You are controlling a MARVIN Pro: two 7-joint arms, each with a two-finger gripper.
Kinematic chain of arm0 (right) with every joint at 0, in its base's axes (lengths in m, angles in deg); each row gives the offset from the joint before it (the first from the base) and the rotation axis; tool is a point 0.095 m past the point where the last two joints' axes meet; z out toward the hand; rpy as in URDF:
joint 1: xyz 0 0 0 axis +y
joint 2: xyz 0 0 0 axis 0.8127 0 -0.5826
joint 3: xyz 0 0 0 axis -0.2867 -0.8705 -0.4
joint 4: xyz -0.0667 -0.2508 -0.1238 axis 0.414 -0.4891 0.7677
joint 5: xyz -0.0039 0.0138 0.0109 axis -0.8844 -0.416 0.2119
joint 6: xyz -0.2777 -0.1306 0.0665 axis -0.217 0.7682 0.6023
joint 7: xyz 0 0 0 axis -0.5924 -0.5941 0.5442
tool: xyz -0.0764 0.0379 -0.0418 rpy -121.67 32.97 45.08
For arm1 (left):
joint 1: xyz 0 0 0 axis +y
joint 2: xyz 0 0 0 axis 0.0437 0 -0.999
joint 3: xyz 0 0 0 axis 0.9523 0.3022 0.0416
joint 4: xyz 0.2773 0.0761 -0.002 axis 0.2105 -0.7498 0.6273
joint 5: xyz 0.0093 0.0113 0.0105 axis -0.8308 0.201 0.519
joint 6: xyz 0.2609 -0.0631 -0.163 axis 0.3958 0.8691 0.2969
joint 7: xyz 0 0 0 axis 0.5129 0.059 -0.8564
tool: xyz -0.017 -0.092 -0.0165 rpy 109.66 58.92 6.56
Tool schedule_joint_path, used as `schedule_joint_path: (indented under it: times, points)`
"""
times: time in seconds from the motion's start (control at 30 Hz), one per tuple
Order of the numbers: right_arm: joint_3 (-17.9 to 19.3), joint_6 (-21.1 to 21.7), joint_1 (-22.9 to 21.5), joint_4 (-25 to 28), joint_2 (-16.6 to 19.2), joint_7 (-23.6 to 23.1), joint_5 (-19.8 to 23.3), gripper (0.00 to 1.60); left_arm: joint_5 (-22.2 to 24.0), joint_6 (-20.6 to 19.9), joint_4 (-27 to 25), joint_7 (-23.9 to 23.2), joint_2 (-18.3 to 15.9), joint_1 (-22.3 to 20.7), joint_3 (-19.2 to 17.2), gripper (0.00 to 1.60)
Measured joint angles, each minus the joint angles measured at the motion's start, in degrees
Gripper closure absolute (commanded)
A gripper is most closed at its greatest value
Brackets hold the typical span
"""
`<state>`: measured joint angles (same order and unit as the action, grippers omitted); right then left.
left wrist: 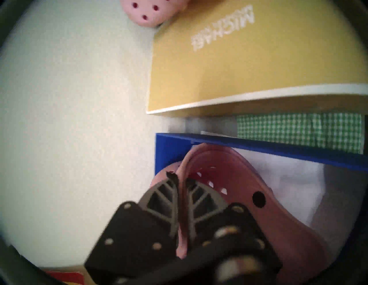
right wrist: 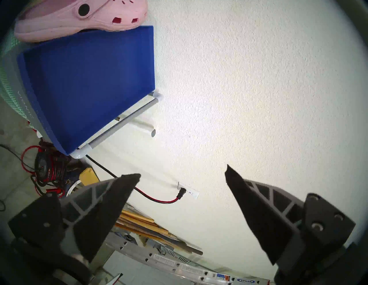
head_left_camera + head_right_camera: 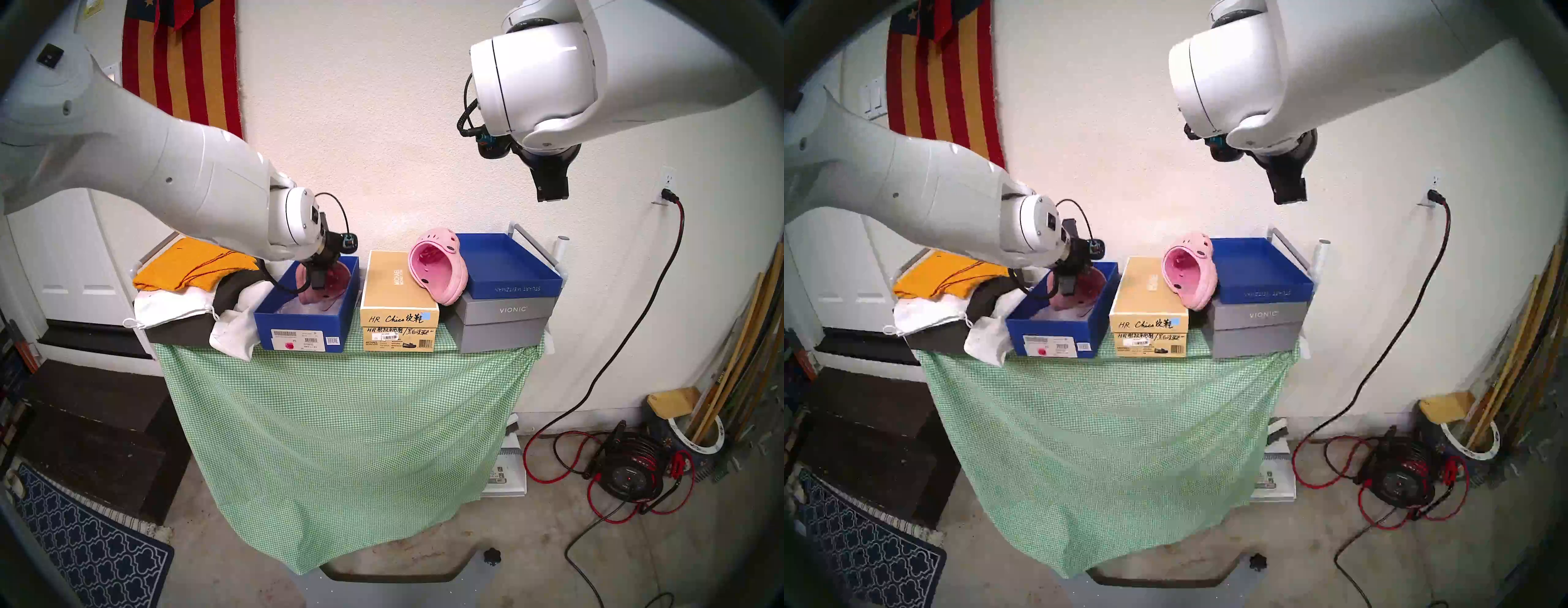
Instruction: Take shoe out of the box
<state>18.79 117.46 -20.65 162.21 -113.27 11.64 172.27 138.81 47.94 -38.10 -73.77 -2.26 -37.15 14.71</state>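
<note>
The deep blue box [image 3: 305, 327] [image 3: 1055, 335] stands open on the left part of the table, with barcode labels and a pink sticker on its near end. Inside it a pink clog shoe [image 3: 337, 278] [image 3: 1091, 282] [image 1: 249, 179] lies tilted on white paper. My left gripper [image 3: 317, 282] [image 3: 1066, 286] [image 1: 180, 179] reaches down into the box and is shut on the shoe's opening rim, one finger inside and one outside. My right gripper [image 3: 551, 193] [image 3: 1289, 193] [image 2: 182, 170] hangs high by the wall at the right, open and holding nothing.
A second pink clog [image 3: 439, 269] leans on the tan box [image 3: 396, 293] against a shallow blue lid [image 3: 509, 263], which sits on a grey Vionic box [image 3: 505, 322]. Folded cloths [image 3: 191, 271] lie left of the blue box. A green checked cloth [image 3: 339, 424] covers the table.
</note>
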Motion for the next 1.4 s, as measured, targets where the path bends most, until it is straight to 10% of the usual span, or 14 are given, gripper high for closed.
schedule_joint_path:
  times: [0.93,1.4]
  points:
    - [-2.18,0.0,-0.99,-0.06,-4.38,6.79,10.29,0.0,-5.99,-3.71,-4.93,8.75,-18.69,-17.19,9.18,1.6]
    - [-3.79,0.0,-1.6,-0.04,-8.07,14.75,21.33,0.0,-10.56,7.4,2.86,10.76,-25.42,-14.52,14.2,1.6]
